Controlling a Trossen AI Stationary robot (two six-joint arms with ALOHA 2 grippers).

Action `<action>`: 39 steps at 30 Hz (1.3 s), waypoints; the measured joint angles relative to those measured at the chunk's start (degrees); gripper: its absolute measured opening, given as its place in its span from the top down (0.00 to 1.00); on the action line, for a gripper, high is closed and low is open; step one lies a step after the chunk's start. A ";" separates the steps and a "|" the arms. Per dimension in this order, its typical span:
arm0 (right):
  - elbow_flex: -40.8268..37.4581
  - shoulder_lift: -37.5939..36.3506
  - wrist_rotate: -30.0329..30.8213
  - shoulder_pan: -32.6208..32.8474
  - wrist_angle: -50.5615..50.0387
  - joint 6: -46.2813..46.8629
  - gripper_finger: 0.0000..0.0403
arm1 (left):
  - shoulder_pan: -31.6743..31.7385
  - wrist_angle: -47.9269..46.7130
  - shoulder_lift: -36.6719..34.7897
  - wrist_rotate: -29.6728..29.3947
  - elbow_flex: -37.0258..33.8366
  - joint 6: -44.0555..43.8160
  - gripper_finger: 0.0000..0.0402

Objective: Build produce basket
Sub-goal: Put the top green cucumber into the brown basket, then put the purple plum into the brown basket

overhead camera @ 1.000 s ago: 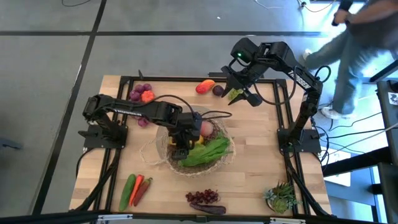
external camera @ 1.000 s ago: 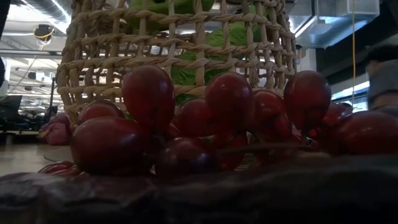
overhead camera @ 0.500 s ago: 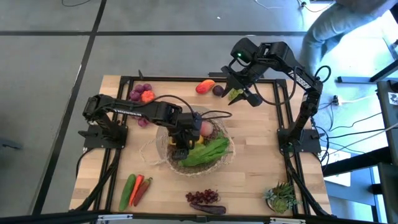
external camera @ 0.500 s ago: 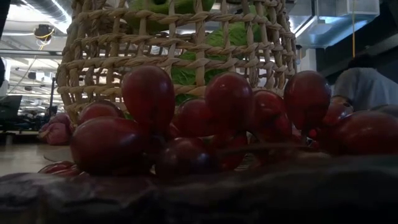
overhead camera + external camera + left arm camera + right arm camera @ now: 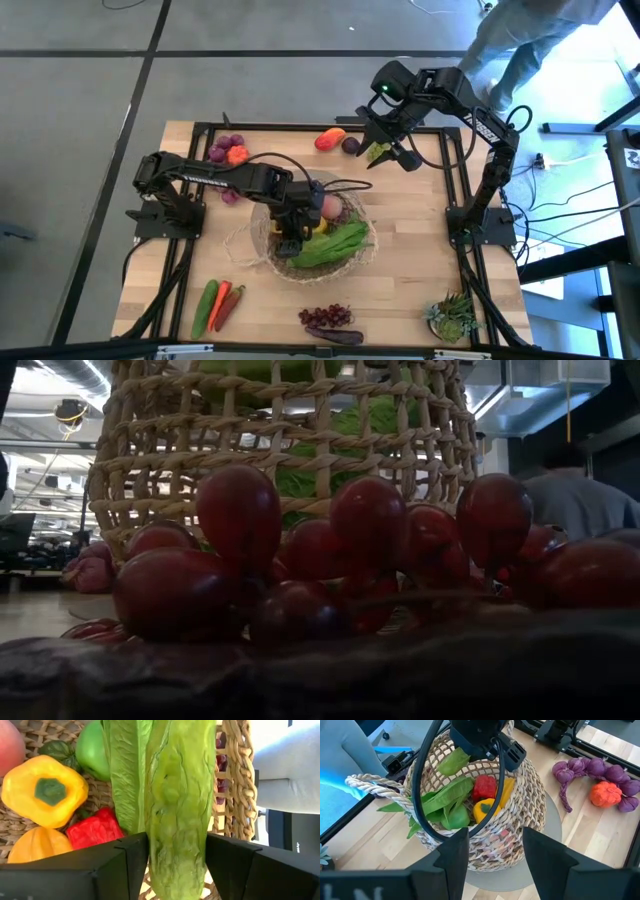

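The tan woven basket (image 5: 262,232) stands mid-table and holds a yellow pepper (image 5: 45,790), a red pepper (image 5: 95,827), a green pepper (image 5: 92,755) and a green leafy stalk (image 5: 338,245). My left gripper (image 5: 288,245) reaches down into the basket from the table's left and is part open around a bumpy green gourd. My right gripper (image 5: 385,152) hangs high over the table's far right, open, with nothing between its fingers (image 5: 495,845). It looks down at the basket (image 5: 495,835). In the low view, purple grapes (image 5: 240,510) lie in front of the basket wall (image 5: 280,440). My left gripper has the gourd between its two fingers, one on each side. The fingers slant down from the table's left and point roughly along the stalk. The stalk lies on the other produce in the basket, and its leafy end reaches toward the rim (image 5: 235,770).
Purple onions and an orange piece (image 5: 228,152) lie at the far left. A red-orange pepper (image 5: 330,139) lies at the far middle. A cucumber (image 5: 207,305) and chillies (image 5: 230,302) lie near left, grapes (image 5: 325,318) at the near edge, a potted plant (image 5: 452,318) near right. A person (image 5: 530,40) stands beyond the far right corner.
Neither arm nor any produce has visibly moved. The person beyond the table's far right corner has shifted about.
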 joint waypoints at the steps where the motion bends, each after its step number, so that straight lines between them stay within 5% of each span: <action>1: 0.00 0.00 0.00 -0.02 0.00 0.00 0.55 | -0.05 0.00 0.00 0.02 0.00 0.07 0.57; 18: 0.02 -1.88 -0.07 -0.91 0.00 -0.76 0.55 | 1.02 -1.04 -1.27 3.73 0.02 1.43 0.57; 30: 0.07 -3.80 3.91 -7.17 0.21 -1.41 0.55 | 5.04 2.60 -7.53 -10.02 0.02 1.63 0.57; 39: 0.05 -3.80 3.91 -12.06 0.37 1.90 0.55 | 14.72 6.79 -11.48 -20.21 0.02 0.74 0.57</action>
